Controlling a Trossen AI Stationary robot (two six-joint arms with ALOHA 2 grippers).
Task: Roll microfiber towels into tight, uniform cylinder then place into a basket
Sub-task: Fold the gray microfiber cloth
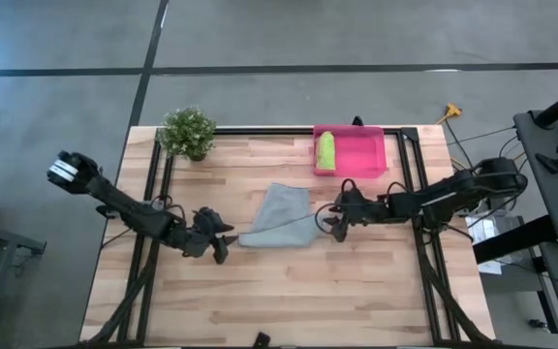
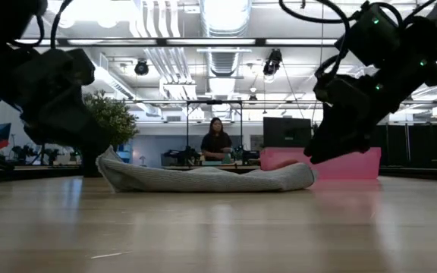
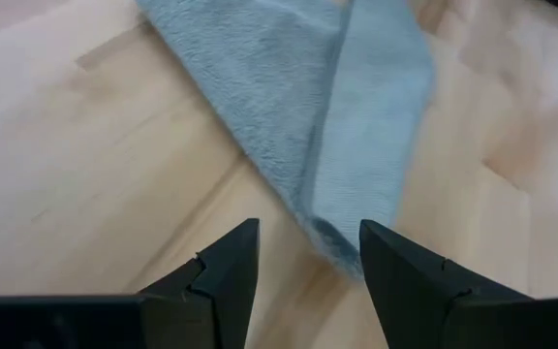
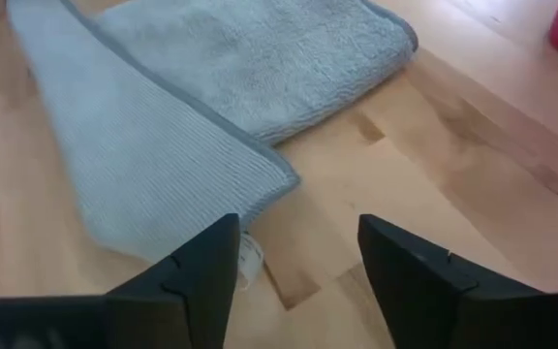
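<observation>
Grey microfiber towel (image 1: 281, 217), soft cloth, lies folded on the wooden worktop (image 1: 289, 291) at about mid-table. From above its shape is uneven: wider toward the near side, tapering to a point at the near-left. One long folded edge runs left to right along its near side; a flap lies doubled over the main layer. From table height it reads as a low, flat, long mound, left to right.

Lime green microfiber towel (image 1: 325, 150) sits rolled inside the bright pink rectangular plastic basket (image 1: 361, 153), against the basket's left wall, long axis running near to far. The basket stands at the far edge of the worktop, right of centre.

My left pincer (image 1: 223, 236) hovers just beside the grey towel's near-left point, fingers (image 3: 223, 281) apart, nothing between them; the cloth's tip lies just ahead of the gap.

My right pincer (image 1: 332, 222) is at the towel's right end, fingers (image 4: 197, 276) spread, empty. A folded corner and a small white tag (image 4: 248, 260) lie just ahead of them.

Small green potted plant (image 1: 188, 133) at the far-left corner.
</observation>
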